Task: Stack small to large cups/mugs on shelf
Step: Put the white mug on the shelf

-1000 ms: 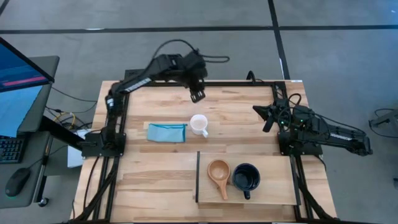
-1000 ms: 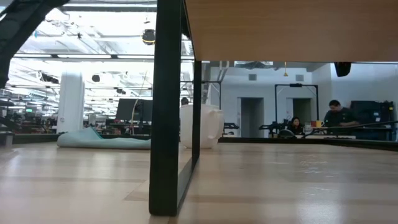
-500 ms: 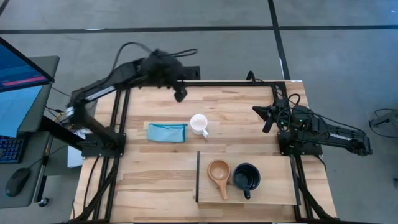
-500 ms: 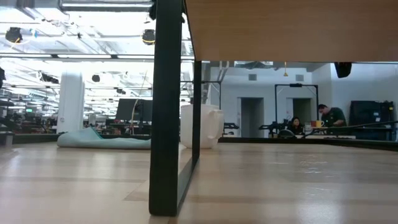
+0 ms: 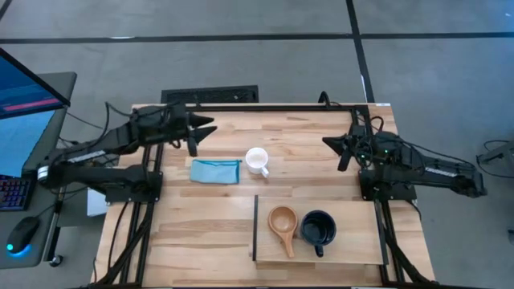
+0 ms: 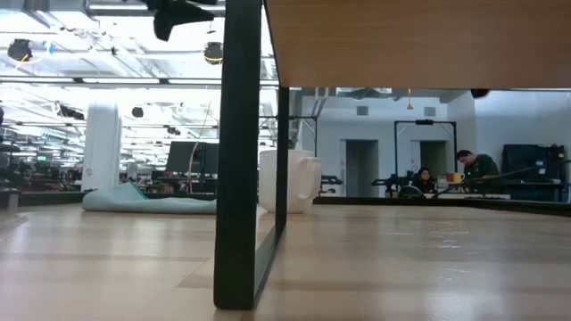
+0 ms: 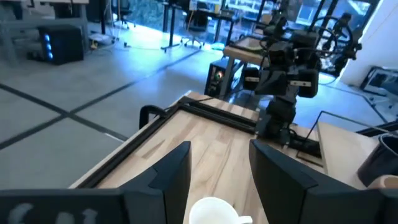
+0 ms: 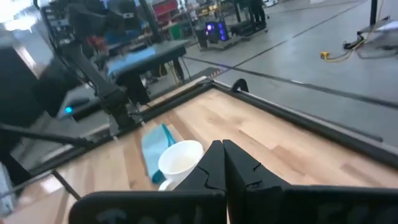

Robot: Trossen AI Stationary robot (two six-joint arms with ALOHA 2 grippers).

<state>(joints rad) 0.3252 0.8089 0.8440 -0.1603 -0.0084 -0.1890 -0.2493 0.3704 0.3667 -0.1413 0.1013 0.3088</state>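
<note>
Planked tabletop point(image 5: 209, 217) filled the middle of the high view, grey floor around it. At the upper left, the left gripper point(image 5: 202, 129) hung above the table's back-left part with its fingers point(image 7: 176, 169) spread apart and holding nothing. Right of it lay one blue cloth point(image 5: 216, 171), then one white mug point(image 5: 257, 160) standing alone near the frame's centre. Below that, in the lower middle, the shelf point(image 5: 353, 241) carried two cups side by side: one tan wooden cup point(image 5: 282, 221) and one glossy black mug point(image 5: 318, 228). At the upper right, the right gripper point(image 5: 331, 143) hovered above the table, its fingers point(image 8: 239, 163) pressed together and empty.
</note>
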